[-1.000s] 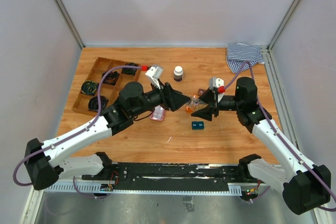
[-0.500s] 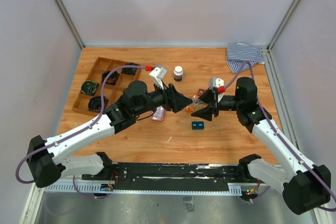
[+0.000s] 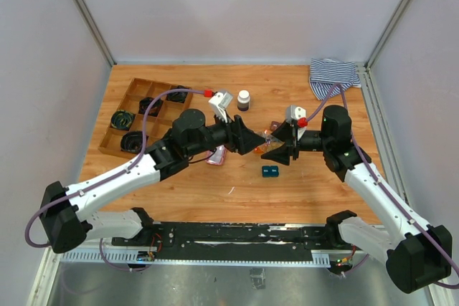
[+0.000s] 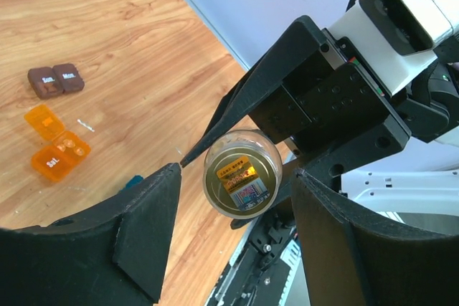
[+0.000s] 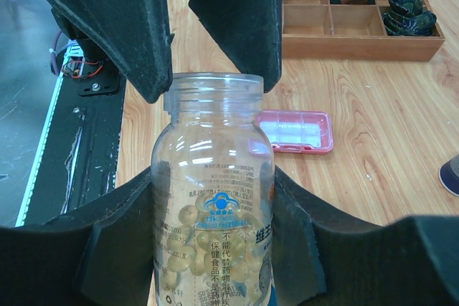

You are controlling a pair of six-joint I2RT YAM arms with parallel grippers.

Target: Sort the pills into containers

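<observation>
Right claw (image 5: pixel 213 234) is clamped round the body of a clear bottle (image 5: pixel 214 141), held lying sideways in the air over the table (image 3: pixel 186 184). The bottle still has its clear cap on. Yellow pills (image 5: pixel 188 252) sit in its lower half.

Left claw (image 4: pixel 237 173) faces the bottle mouth end-on. Its jaws are set fairly wide, one on each side of the neck with a gap on both sides, and it grips nothing.

- Pink case (image 5: pixel 290 131): on the table on the left arm's side of the bottle. No pills are visible in it.
- Orange case (image 4: pixel 54 150): almost under the bottle, with one lid flipped up. I can't tell if anything is inside.
- Brown case (image 4: pixel 56 80): just past the bottle, closed.
- Teal case (image 3: pixel 270 171): nearer the arm bases than the bottle, closed.
- A second capped bottle (image 3: pixel 244 99) stands farther back from the held one, untouched.

Progress looks early. The bottle isn't opened yet, and the load is in the bottle. Left to do: take the cap off, tip pills out, drop them into the cases, then open the shut ones.
</observation>
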